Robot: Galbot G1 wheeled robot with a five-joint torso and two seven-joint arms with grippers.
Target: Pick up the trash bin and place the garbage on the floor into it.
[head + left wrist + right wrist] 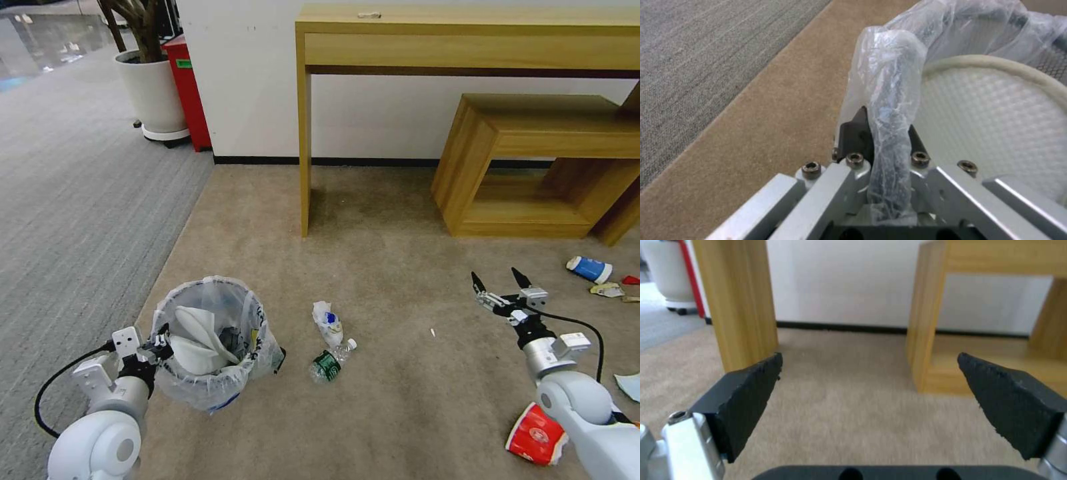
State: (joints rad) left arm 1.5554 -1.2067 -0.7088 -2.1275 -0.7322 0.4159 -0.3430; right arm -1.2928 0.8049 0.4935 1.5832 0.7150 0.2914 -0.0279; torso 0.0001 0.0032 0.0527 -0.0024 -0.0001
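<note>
The trash bin (200,390), black with a clear bag liner, stands on the tan carpet at the lower left. My left gripper (159,347) is shut on its near rim (889,140). A white slipper (193,333) (991,120) lies inside. Garbage lies on the floor: a clear bottle with a green label (326,365) and a crumpled white piece (328,320) just right of the bin, a blue-white cup (590,269) and a red wrapper (630,280) far right, a red-white packet (535,435) under my right arm. My right gripper (500,281) (869,386) hovers open and empty above bare carpet.
A tall wooden console table (467,40) and a low wooden shelf unit (533,133) stand against the white wall ahead. A white plant pot (153,93) and a red box (188,87) sit at the back left. Grey carpet (73,200) lies to the left.
</note>
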